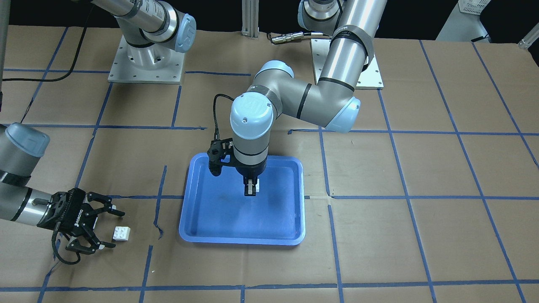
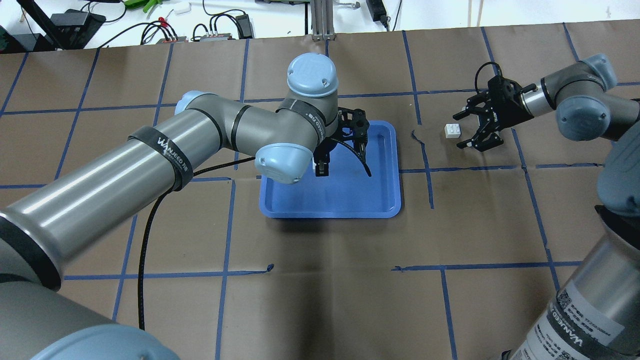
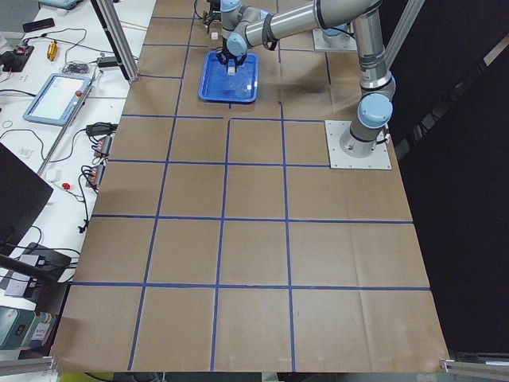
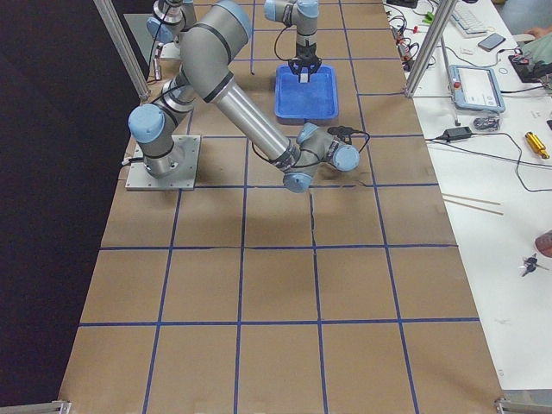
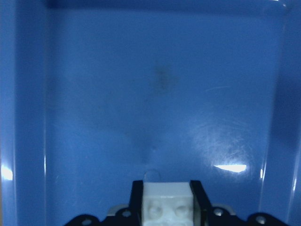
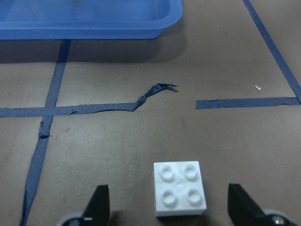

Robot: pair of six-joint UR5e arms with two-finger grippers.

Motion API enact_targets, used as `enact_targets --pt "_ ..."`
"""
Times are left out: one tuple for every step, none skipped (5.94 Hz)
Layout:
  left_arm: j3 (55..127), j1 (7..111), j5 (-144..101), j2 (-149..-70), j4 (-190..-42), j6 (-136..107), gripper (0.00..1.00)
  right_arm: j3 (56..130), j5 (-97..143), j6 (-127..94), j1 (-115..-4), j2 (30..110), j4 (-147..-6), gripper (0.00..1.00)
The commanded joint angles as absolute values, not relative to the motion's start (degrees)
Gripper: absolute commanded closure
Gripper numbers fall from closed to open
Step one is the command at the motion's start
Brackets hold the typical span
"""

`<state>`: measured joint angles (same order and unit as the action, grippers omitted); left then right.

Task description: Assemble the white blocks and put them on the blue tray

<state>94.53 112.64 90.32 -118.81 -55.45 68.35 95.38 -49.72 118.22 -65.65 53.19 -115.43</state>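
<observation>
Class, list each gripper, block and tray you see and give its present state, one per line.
left gripper: shut on one white block, over the tray
right gripper: open, straddling the other block, not touching it
held white block: clamped, unassembled
loose white block: studs up on the table
blue tray: flat on the table

Table (image 2: 320,310): covered in brown paper, gridded with blue tape (image 2: 225,273), torn in spots. White bench (image 3: 48,143) runs along one long side of the table; holds cables and a screen pendant (image 3: 56,94). Aluminium post (image 3: 115,40) at that table edge. Black backdrop (image 3: 469,199) along the opposite side.
</observation>
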Motion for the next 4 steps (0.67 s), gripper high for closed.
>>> enact_targets --pt "95.9 113.7 90.3 -119.5 -53.8 68.9 0.97 95.4 -49.8 118.2 -65.7 53.2 -115.5 0.45" --pt "95.8 114.0 90.3 -122.1 -50.6 68.9 0.97 95.4 -49.7 118.2 -65.7 53.1 -115.5 0.53" --pt "95.7 114.0 90.4 -123.0 -49.2 68.9 0.96 95.4 -49.8 118.3 -65.7 53.3 -115.6 0.66" --pt "95.8 114.3 90.4 -122.9 -49.2 68.5 0.88 95.3 -49.8 118.3 -65.7 53.3 -115.8 0.82"
